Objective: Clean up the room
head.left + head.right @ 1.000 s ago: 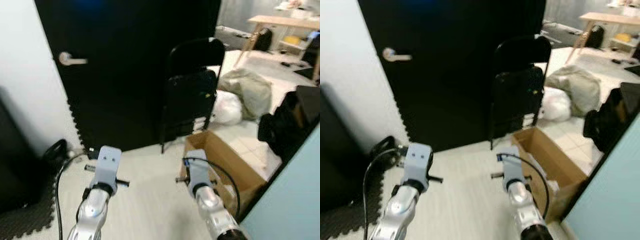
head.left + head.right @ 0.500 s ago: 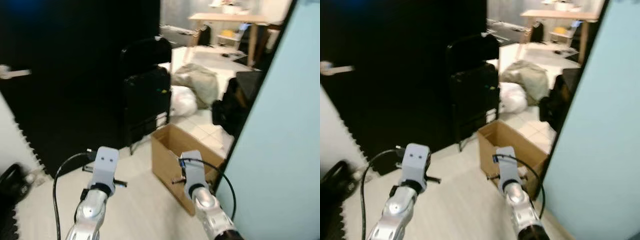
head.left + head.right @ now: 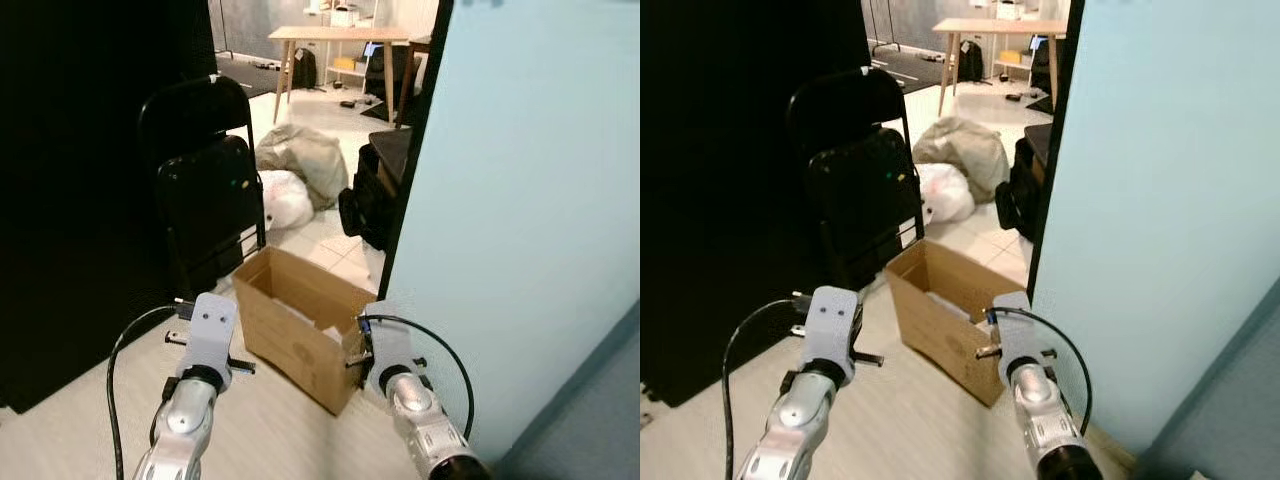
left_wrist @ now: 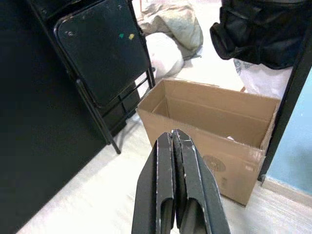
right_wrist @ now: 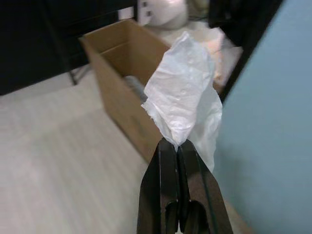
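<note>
While its fingers pinch a crumpled white tissue (image 5: 184,105), the right gripper (image 5: 178,146) hangs just short of the open cardboard box (image 3: 300,322), which sits ahead of it. The left gripper (image 4: 174,139), fingers pressed together and empty, points at the box too.

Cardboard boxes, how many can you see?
1. One open cardboard box sits on the floor between the black folding chair and the blue wall. Others might hide behind it.

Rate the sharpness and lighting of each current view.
Left and right eye views: sharp, with even daylight; the black door shows no detail. Left wrist view: crisp on the cardboard box. Right wrist view: white tissue bright and clear-edged, but the background is blurred.
</note>
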### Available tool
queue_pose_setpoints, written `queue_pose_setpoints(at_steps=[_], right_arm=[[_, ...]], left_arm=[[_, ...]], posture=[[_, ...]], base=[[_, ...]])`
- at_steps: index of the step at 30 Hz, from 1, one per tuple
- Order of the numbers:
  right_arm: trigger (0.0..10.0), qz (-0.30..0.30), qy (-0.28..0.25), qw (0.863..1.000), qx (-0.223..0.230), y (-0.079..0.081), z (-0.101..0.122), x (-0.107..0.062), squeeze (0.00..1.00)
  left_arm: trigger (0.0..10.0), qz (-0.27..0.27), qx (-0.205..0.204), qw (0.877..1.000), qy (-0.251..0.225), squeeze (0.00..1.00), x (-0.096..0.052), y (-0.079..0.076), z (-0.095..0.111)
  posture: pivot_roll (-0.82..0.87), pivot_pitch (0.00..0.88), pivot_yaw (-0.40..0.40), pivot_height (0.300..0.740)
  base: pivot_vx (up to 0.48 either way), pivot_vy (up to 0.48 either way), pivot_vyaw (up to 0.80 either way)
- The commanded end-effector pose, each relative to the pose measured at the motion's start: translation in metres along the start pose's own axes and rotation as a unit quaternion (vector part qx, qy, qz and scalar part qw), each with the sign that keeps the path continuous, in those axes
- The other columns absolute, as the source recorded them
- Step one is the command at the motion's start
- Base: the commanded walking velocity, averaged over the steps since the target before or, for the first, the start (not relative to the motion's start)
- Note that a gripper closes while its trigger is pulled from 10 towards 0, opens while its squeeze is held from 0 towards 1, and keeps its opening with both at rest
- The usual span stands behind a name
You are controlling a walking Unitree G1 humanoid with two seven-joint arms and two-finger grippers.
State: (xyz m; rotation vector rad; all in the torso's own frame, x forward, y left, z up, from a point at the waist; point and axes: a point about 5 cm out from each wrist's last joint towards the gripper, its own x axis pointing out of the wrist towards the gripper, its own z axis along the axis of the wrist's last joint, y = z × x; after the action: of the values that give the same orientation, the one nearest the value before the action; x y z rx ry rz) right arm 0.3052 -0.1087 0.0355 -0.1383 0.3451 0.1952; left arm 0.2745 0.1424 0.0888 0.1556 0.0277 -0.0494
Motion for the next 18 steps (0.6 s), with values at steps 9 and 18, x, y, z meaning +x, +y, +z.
queue_pose_setpoints(at_steps=[9,18], right_arm=[[10.0,0.038,0.011,0.999,-0.009,0.0108,-0.0034,-0.0001,0.0],[10.0,0.042,0.008,0.999,-0.015,0.0104,-0.0016,0.0009,0.0]], left_arm=[[10.0,0.044,-0.007,0.999,0.013,0.0,-0.0012,0.01,-0.005],[10.0,0.048,-0.008,0.999,0.006,0.0,-0.0011,0.0115,-0.0029]], posture=[[0.02,0.0,-0.002,0.74],[0.02,0.0,-0.003,0.74]], base=[[0.0,0.0,0.0],[0.14,0.0,0.0]])
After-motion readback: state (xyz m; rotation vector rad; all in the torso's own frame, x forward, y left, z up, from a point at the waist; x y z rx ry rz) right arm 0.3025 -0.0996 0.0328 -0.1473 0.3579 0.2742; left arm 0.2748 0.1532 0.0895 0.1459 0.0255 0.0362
